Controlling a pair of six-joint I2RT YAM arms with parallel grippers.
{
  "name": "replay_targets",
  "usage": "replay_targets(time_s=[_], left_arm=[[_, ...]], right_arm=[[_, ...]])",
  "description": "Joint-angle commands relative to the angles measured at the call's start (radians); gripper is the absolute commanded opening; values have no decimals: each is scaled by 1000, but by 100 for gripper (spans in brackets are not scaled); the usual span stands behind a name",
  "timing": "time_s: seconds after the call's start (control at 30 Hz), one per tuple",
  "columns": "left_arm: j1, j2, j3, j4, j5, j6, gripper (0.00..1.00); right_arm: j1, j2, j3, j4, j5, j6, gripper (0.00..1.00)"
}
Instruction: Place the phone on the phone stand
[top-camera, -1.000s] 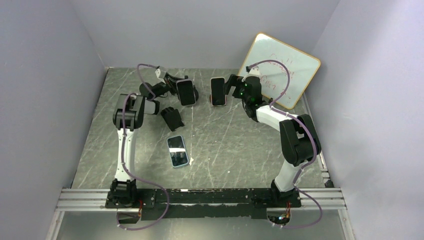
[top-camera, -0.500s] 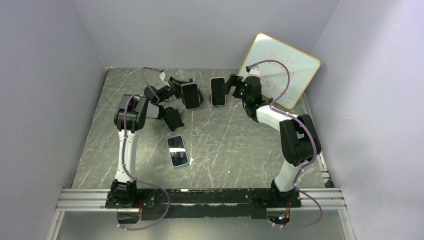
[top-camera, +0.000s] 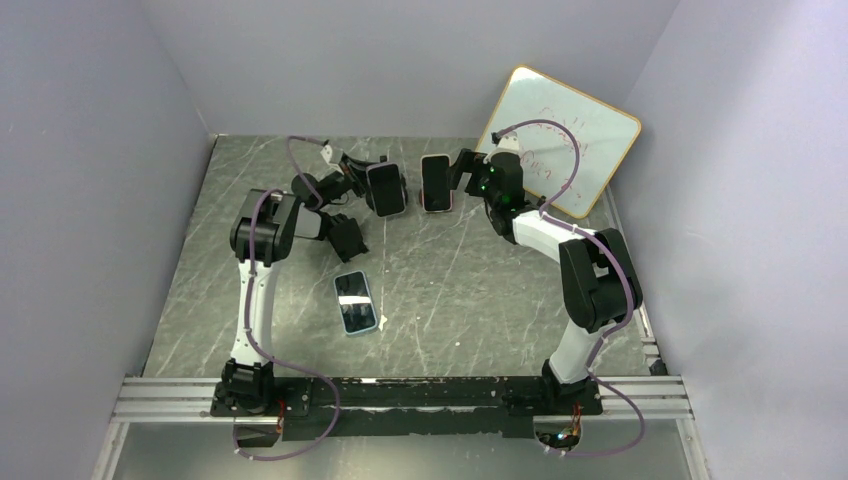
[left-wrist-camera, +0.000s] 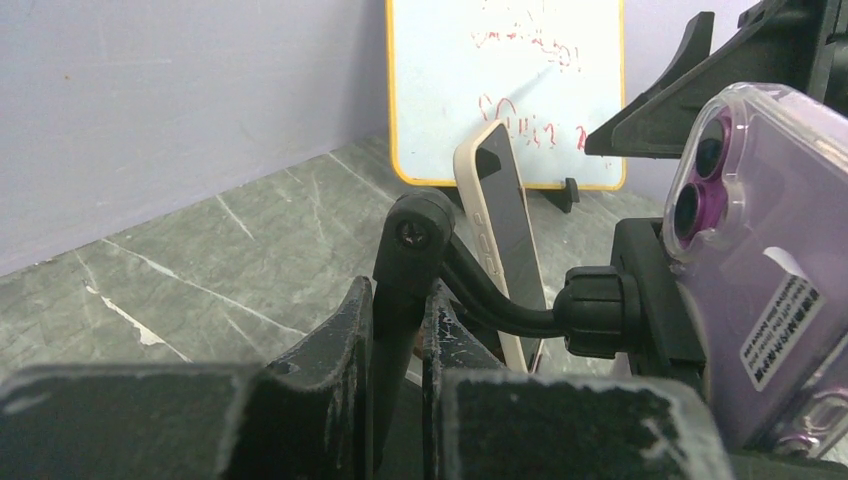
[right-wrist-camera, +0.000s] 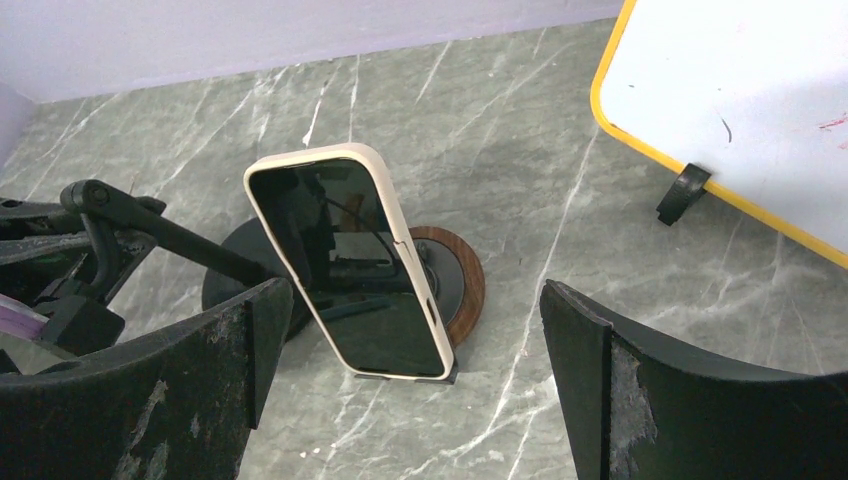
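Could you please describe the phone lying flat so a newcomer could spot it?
Start at the grey marble table. Near its middle, left of centre, lies the flat phone, screen up. Unlike the two upright phones farther back, it has a light blue case.

We see a cream-cased phone (right-wrist-camera: 345, 265), screen dark, leaning upright on a round wooden stand (right-wrist-camera: 462, 275) at the far middle. Just left of it, a clear-cased purple phone (left-wrist-camera: 760, 260) sits on a black jointed-arm stand (left-wrist-camera: 480, 300). Nearer, a blue-cased phone (top-camera: 355, 302) lies flat, screen up, near a small black stand (top-camera: 345, 237).
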Motion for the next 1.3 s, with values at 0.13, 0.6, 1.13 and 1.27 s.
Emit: replay_targets(time_s=[0.13,0.6,1.13,1.27], left_arm=[[1,34,-78,289,41,-46,48],[196,-88,-266,291,84,15,68],[351,-447,-696,288,169,47,65],[338,-579,-762,163,178,84,67]], right_arm=[[-10,-18,-16,9,9,-14,100],[-16,16,-8,15,-14,-2,100],[-13,68,-22,80,-78,36,100],[-8,96,-17,95,-103,54,100]])
